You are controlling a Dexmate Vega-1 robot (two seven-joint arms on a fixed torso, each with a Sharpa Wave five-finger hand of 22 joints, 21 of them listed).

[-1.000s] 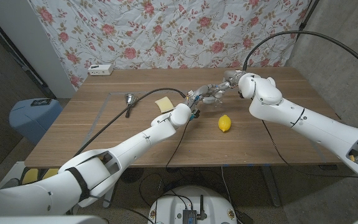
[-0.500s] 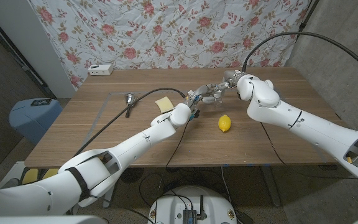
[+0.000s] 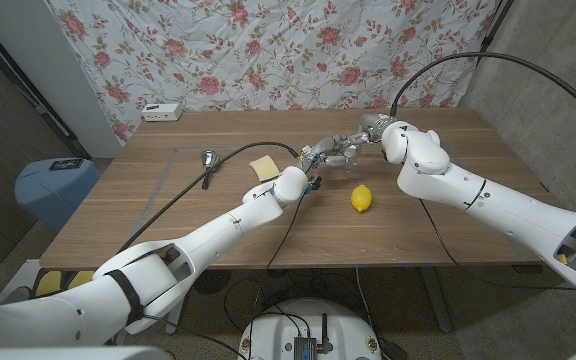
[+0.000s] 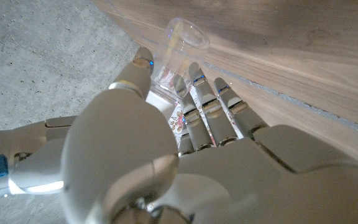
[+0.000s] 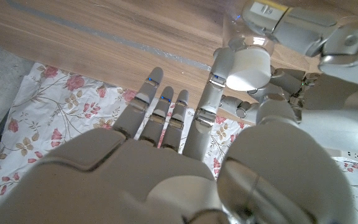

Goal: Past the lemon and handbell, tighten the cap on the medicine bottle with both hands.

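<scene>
The clear medicine bottle (image 3: pixel 336 151) is held above the table past the lemon (image 3: pixel 362 198), between my two hands. My left hand (image 3: pixel 317 160) wraps its fingers around the bottle's clear body (image 4: pixel 178 55). My right hand (image 3: pixel 359 136) comes in from the other side; one finger (image 5: pixel 215 81) and the thumb sit against the white cap (image 5: pixel 252 66). The handbell (image 3: pixel 208 158) lies on the table, far to the left of both hands.
A yellow pad (image 3: pixel 264 166) lies between the handbell and my left hand. A small white box (image 3: pixel 162 112) sits at the table's (image 3: pixel 438 235) back left edge. A flowered cloth (image 3: pixel 298 50) hangs behind. A black cable (image 3: pixel 178 195) crosses the left part.
My right arm has edged slightly to the left at the bottle. The left hand, the lemon and the handbell stay put.
</scene>
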